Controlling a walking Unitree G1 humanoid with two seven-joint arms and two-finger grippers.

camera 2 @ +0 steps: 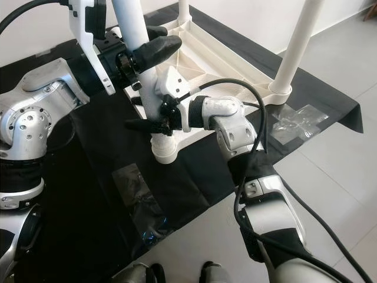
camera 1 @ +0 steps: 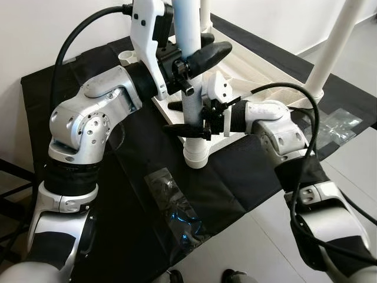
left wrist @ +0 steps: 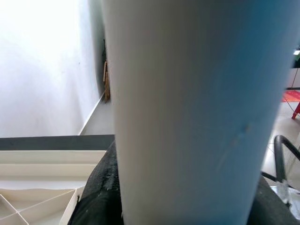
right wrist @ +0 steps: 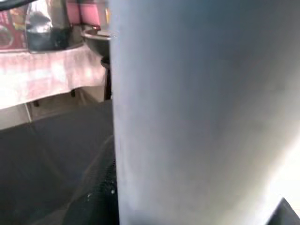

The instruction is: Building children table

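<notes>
Both grippers clamping white table leg (camera 1: 191, 71) upright over corner socket (camera 1: 195, 156) of upturned tabletop (camera 2: 206, 47): left gripper (camera 1: 197, 59) high, right gripper (camera 1: 187, 118) low. Leg appearing stiff, light, smooth; low grip steadying.

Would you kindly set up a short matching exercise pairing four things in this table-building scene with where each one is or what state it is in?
Things:
1. left hand
2. right hand
3. black cloth
4. far table leg

Places or states:
A. spread on the work table under the upturned tabletop
B. grips the near table leg higher up
C. already stands in its corner socket
D. grips the near table leg lower down, above its socket

Pairs: 1-B, 2-D, 3-A, 4-C
</notes>
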